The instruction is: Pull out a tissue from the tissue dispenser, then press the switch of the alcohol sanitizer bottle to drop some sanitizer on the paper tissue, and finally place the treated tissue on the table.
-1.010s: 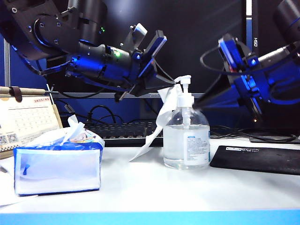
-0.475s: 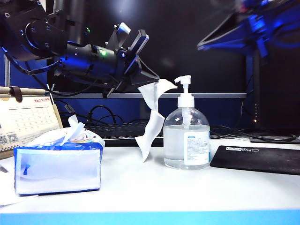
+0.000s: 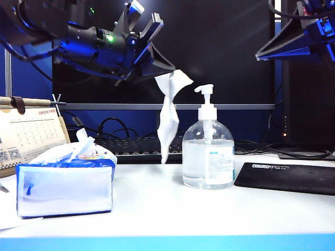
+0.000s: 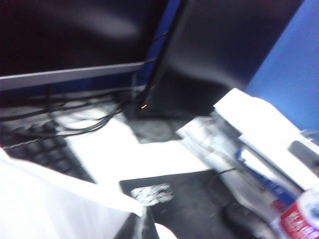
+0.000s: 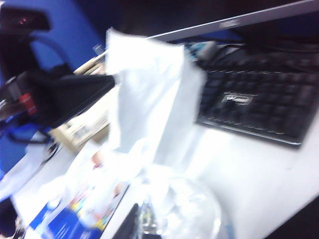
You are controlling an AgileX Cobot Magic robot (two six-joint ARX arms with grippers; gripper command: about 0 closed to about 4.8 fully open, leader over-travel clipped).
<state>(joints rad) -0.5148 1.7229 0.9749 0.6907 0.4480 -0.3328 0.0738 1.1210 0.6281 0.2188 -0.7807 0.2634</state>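
Left end effector [image 3: 166, 70] sits up high at about 11 o'clock from the bottle [image 3: 208, 157], clamped shut on the top corner of the tissue [image 3: 168, 112]. The tissue hangs free in the air with its long axis near vertical, the crumpled top flaring toward the pump [image 3: 205, 98] and the narrow tail pointing straight down at 6 o'clock, ending just above the worktop [image 3: 157, 201] and just beside the bottle, not touching it. In the right wrist view the tissue [image 5: 149, 94] shows the same way, pinched by a dark finger [image 5: 75, 92]. The pump nozzle points toward the tissue, at 9 o'clock. Right end effector [image 3: 293, 44] is way up at 1 o'clock from the bottle, well clear of the pump; it's shut on nothing. The dispenser [image 3: 65, 180] rests at 8 o'clock from the bottle, tuft sticking up.
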